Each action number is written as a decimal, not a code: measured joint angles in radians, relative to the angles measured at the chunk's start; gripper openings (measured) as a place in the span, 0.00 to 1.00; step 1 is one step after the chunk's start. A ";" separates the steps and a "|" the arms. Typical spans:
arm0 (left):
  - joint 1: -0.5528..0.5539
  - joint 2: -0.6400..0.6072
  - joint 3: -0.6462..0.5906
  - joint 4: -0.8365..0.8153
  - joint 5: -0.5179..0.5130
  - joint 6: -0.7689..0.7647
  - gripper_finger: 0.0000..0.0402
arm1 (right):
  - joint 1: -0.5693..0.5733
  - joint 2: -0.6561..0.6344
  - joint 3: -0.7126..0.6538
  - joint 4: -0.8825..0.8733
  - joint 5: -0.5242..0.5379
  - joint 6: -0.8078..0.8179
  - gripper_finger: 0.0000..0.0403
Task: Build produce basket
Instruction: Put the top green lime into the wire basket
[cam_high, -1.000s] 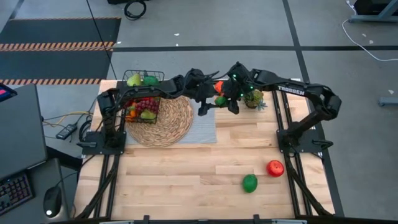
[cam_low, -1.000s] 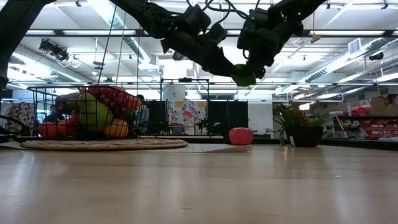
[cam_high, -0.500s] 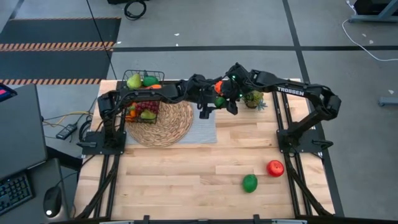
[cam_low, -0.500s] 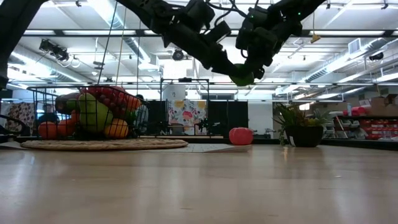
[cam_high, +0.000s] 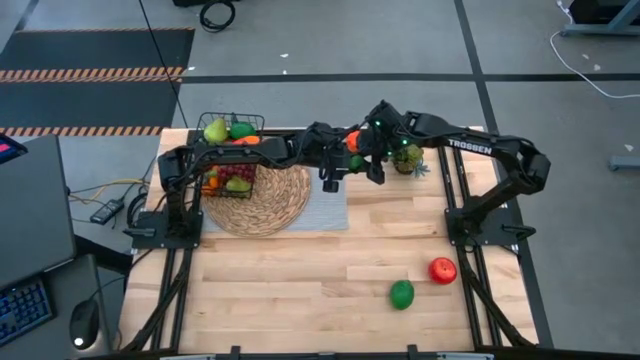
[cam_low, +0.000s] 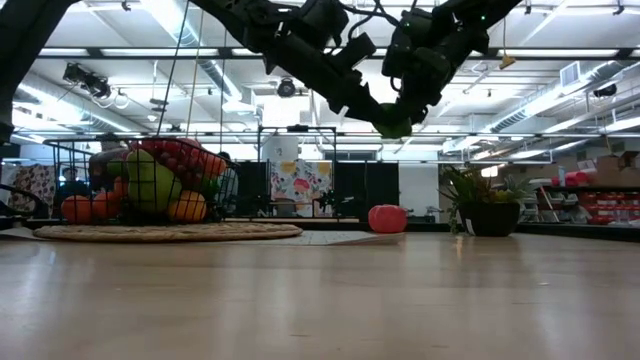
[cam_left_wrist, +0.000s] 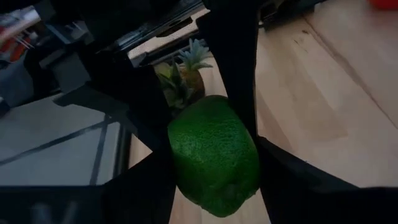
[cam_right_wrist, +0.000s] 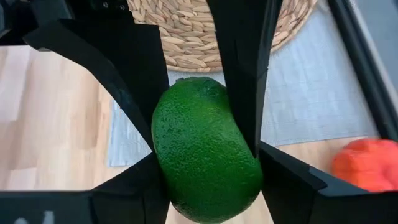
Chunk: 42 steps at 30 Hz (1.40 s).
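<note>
Both dark arms meet high above the back of the table, over the grey cloth's (cam_high: 325, 205) edge, with a bumpy green lime (cam_low: 393, 121) pinched between them. The left gripper (cam_left_wrist: 214, 165) has its fingers pressed against the lime's sides; the right gripper (cam_right_wrist: 208, 155) likewise has a finger on each side of it. The black wire-mesh basket (cam_high: 232, 160), heaped with fruit, sits on the round woven straw mat (cam_high: 268, 200) at the left. A red apple (cam_high: 442, 270) and another green lime (cam_high: 402, 294) lie near the front, well apart from the basket
</note>
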 joint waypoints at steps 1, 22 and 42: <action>0.003 0.000 0.000 -0.003 -0.009 0.003 0.48 | -0.003 -0.005 0.001 -0.006 0.009 -0.014 0.55; 0.076 0.002 -0.004 -0.106 -0.069 0.029 0.47 | -0.025 -0.117 0.000 -0.071 0.205 -0.022 0.62; 0.099 -0.116 -0.004 -0.341 -0.459 0.009 0.47 | -0.085 -0.114 -0.061 0.051 0.180 0.020 0.62</action>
